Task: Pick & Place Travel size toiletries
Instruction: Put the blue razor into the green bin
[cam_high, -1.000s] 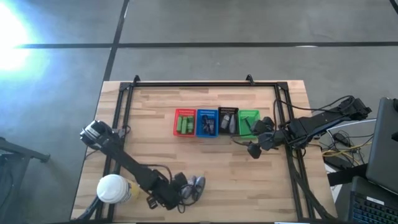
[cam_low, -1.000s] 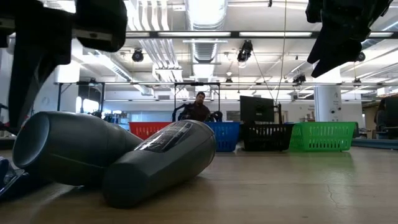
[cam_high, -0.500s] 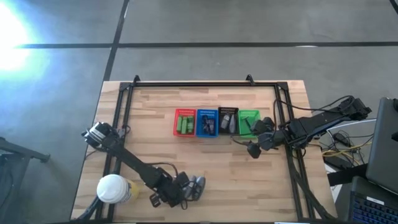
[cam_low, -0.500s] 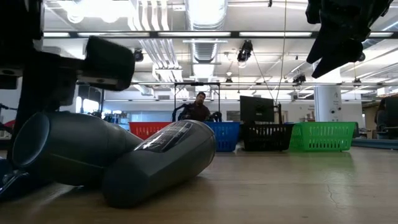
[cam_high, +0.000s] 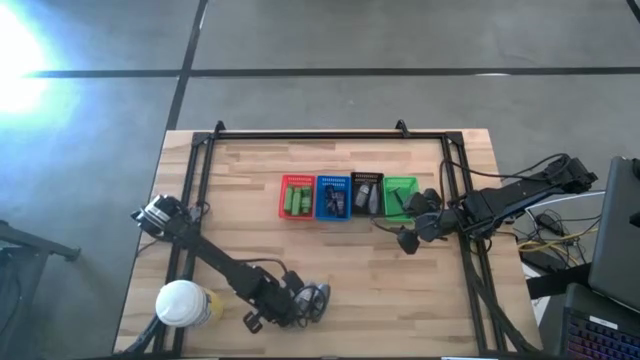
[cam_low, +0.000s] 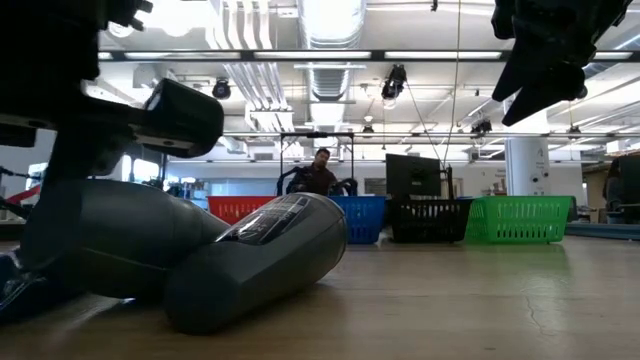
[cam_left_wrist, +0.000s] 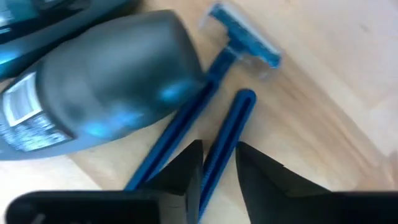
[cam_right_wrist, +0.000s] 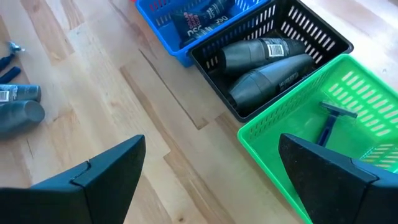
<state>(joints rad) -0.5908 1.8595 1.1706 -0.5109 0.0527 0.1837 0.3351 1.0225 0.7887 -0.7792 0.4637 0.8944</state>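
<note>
Two blue razors lie on the wood near the table's near edge. One razor (cam_left_wrist: 244, 41) has its handle running under a grey bottle (cam_left_wrist: 106, 93). My left gripper (cam_left_wrist: 217, 171), pointing steeply down, is closing on the other razor (cam_left_wrist: 229, 127). In the high view it (cam_high: 298, 306) stands right beside two grey bottles (cam_high: 318, 297), which lie on their sides against each other (cam_low: 250, 265). My right gripper (cam_high: 408, 240) hangs open, well above the table, near the green basket (cam_high: 400, 195). My left gripper has the second razor's blue handle (cam_left_wrist: 214, 163) between its two fingers, one on each long side. The fingers come from above, slanting down, set across the handle. The razor lies flat on the table; its end nearer the wrist is hidden behind the fingers.
A row of red (cam_high: 297, 197), blue (cam_high: 333, 197), black (cam_high: 367, 194) and green baskets stands mid-table. The black one holds grey bottles (cam_right_wrist: 267, 62), the green one a razor (cam_right_wrist: 333, 121). A white-lidded jar (cam_high: 182, 303) stands at the near left corner.
My left gripper has gone down, up against the grey bottles. The bottles have stayed where they were.
</note>
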